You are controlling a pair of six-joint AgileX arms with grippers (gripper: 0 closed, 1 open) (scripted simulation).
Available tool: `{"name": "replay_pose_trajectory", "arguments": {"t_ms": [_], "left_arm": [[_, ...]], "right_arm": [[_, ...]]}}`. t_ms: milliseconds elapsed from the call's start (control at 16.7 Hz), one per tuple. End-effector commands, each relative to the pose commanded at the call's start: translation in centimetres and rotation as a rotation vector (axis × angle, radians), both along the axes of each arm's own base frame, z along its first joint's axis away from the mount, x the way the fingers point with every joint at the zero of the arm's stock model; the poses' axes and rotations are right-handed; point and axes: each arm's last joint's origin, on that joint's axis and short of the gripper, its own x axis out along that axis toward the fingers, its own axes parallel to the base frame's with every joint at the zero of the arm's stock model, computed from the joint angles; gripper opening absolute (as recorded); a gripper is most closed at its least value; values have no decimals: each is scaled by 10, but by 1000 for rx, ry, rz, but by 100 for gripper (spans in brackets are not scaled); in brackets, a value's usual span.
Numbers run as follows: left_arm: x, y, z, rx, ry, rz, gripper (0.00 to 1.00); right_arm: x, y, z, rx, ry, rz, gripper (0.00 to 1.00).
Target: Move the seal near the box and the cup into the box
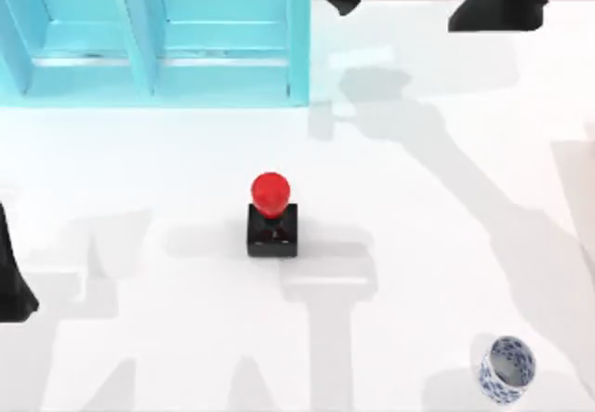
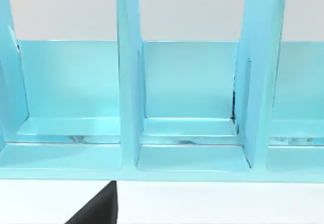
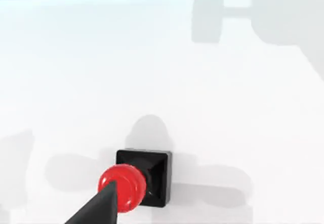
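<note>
At desk centre, the seal (image 1: 272,215) stands upright at 6 o'clock from the blue box (image 1: 153,35); the cup (image 1: 508,368) lies at 4 o'clock. I cannot tell either tool's opening. Grip the knob squarely.

Small seal (image 1: 272,215) w/ glossy red round knob on semi-gloss black square block, smooth light-blue glossy box (image 1: 149,40) w/ upright dividers, glazed blue-and-white patterned round cup (image 1: 508,367), smooth matt white desk (image 1: 418,245)
</note>
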Motion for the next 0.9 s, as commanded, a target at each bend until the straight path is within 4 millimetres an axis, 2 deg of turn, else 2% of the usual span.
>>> {"name": "replay_pose_trajectory", "arguments": {"t_ms": [180, 420, 660, 900], "left_arm": [[0, 0, 0, 0, 0, 0, 100], [0, 0, 0, 0, 0, 0, 100], [0, 0, 0, 0, 0, 0, 100], [0, 0, 0, 0, 0, 0, 100]], "right_arm": [[18, 53, -35, -60, 135, 1, 100], [20, 105, -87, -144, 267, -6, 100], [13, 131, -123, -205, 340, -14, 100], [11, 136, -131, -219, 354, -16, 100]]}}
